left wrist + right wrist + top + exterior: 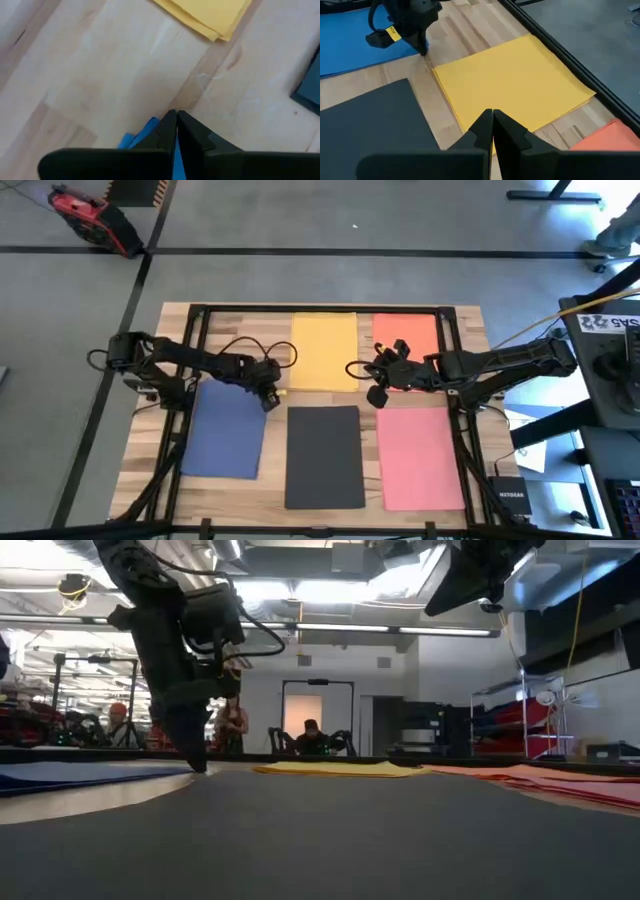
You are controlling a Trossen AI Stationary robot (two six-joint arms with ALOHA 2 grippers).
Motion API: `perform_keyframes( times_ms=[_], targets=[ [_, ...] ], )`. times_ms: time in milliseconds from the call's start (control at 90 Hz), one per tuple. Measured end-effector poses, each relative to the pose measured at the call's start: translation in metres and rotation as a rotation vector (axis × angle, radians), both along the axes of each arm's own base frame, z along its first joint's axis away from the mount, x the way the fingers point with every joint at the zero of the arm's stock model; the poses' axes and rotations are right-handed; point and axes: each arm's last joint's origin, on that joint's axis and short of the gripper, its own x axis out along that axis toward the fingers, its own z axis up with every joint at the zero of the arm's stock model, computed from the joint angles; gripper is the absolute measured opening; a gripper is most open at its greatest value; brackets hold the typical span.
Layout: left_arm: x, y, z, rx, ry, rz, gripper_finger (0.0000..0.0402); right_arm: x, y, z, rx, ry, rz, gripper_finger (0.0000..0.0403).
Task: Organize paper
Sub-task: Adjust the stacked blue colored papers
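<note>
Blue paper [225,428] is pinched at its corner by the left hand [270,401] (right hand [377,395] hovers pressed together).

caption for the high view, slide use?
Left gripper pinches the blue paper's corner; right gripper, shut, hovers between yellow and orange sheets.

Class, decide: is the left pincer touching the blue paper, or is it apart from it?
Touching. The left wrist view shows the left pincer shut on the blue paper's corner, the sheet's edge running between its fingertips.
</note>
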Motion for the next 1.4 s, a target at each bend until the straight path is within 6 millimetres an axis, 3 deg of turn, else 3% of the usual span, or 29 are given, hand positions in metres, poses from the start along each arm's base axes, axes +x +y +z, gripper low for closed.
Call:
perform_keyframes(
  times_ms=[567, 822, 1400],
  targets=[
    [-0.002, 0.004, 0.000, 0.041, 0.020, 0.018, 0.0000, 0.000, 0.000, 0.000, 0.000, 0.000, 0.000, 0.0000],
    [-0.005, 0.010, -0.001, 0.023, 0.023, 0.113, 0.0000, 0.000, 0.000, 0.000, 0.000, 0.000, 0.000, 0.0000],
    [-0.012, -0.006, 0.011, -0.003, 0.012, 0.201, 0.0000, 0.000, 0.000, 0.000, -0.001, 0.001, -0.001, 0.0000]
  ],
)
